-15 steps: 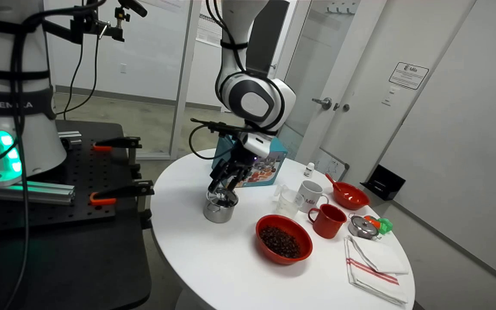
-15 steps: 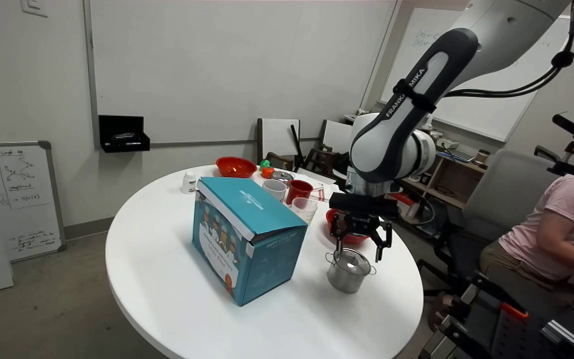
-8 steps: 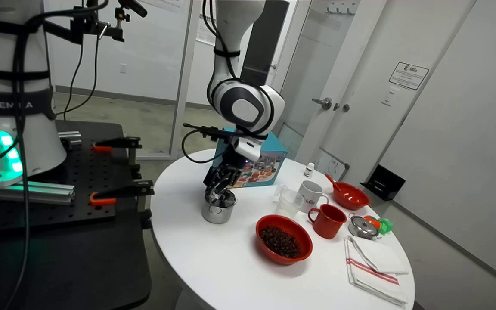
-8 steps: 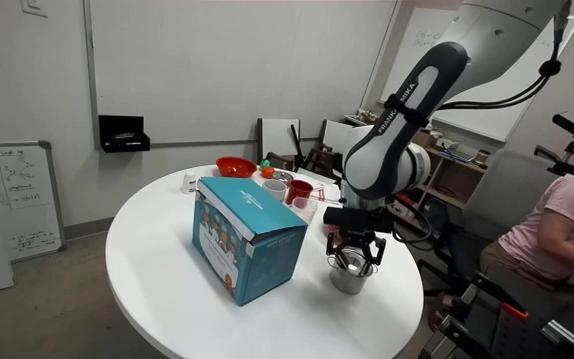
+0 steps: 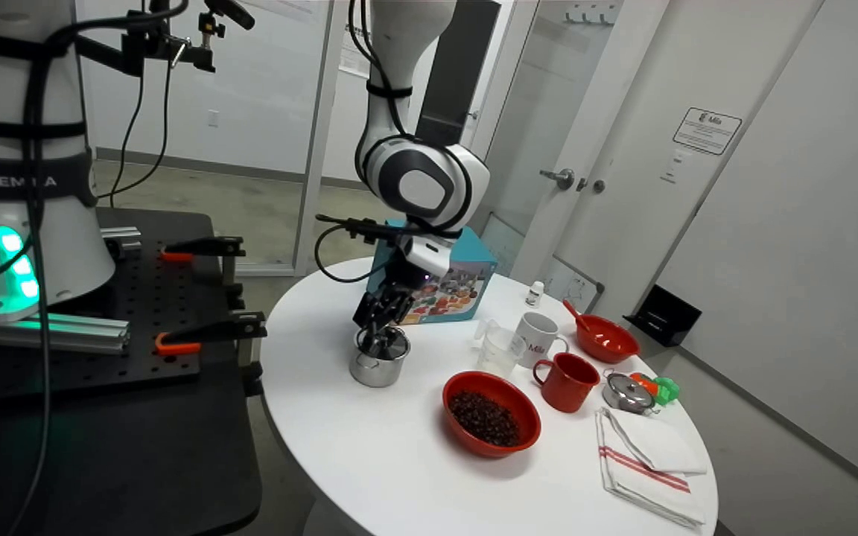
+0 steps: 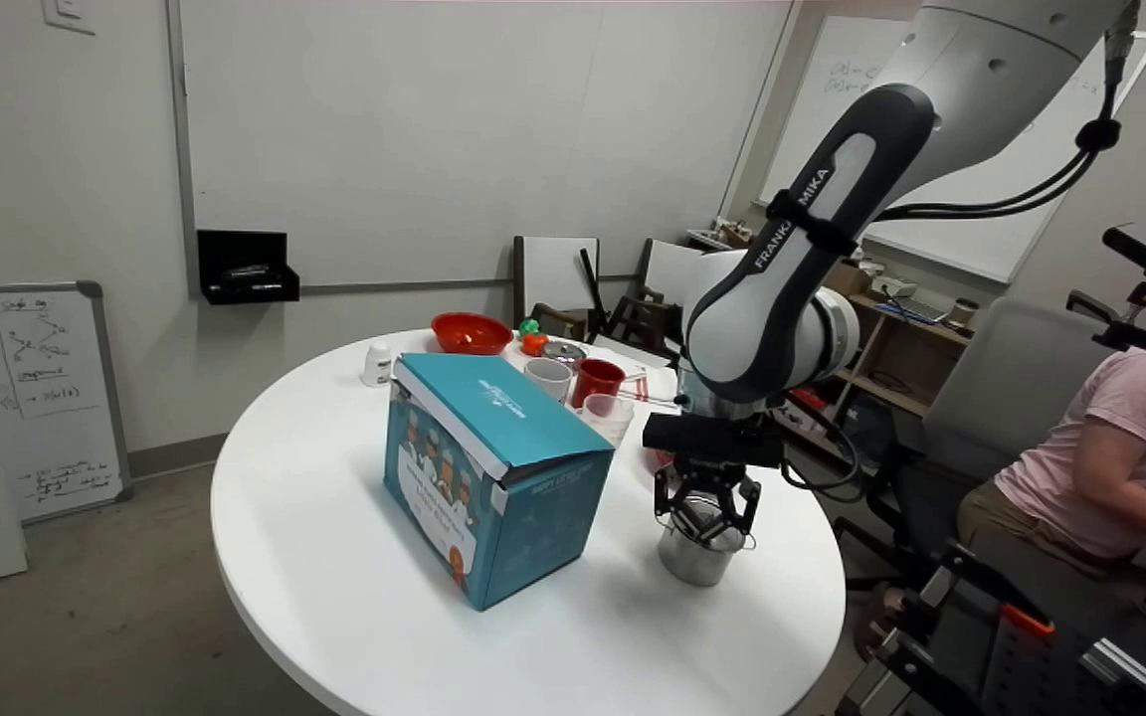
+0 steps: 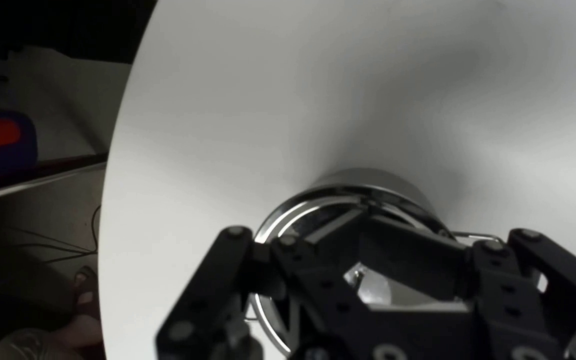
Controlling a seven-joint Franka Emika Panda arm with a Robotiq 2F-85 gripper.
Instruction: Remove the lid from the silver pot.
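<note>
Silver steel pot, round and wire-handled [image 5: 377, 374], stood upright near the edge of a round white table [image 5: 399, 447]; its round, shiny silver metal lid [image 7: 378, 290] lay over the mouth, beneath the black two-fingered gripper [image 6: 704, 540]. Fingers [image 7: 413, 257] were clenched, tips together over the lid; whether any part of it was pinched between them could not be told. Red round bowl [image 5: 526, 414] held dark brown bean-like pieces [image 5: 485, 418]. Red mug [image 5: 569, 387], white mug with dark lettering [image 5: 533, 344] and clear plastic measuring cup [image 5: 500, 356] stood grouped near it, contents not discernible. Second red bowl [image 5: 615, 346] held a red long-handled utensil [image 5: 575, 315]. Squat, lidded steel pot [image 5: 619, 404] stood just beside orange [image 5: 643, 384] and green items [image 5: 667, 391] of unclear kind. Table also bore a teal printed cardboard box [image 6: 498, 482], small white bottle [image 5: 535, 295] and folded white cloths, red-striped in part [image 5: 652, 443]. Black bench [image 5: 138, 454] carried the white arm [image 6: 792, 229]. Room held a large wall whiteboard [image 6: 434, 149], smaller handwritten whiteboard [image 6: 46, 398], gray chair [image 6: 981, 378] and a person in a pink shirt [image 6: 1130, 398], head cut off. In both exterior views the arm ran past the top edge. In an exterior view the box covered part of the measuring cup, and the gripper hid most of the bean bowl. Wrist view was dim at left and blurred over the fingers, which covered much of the lid.
</note>
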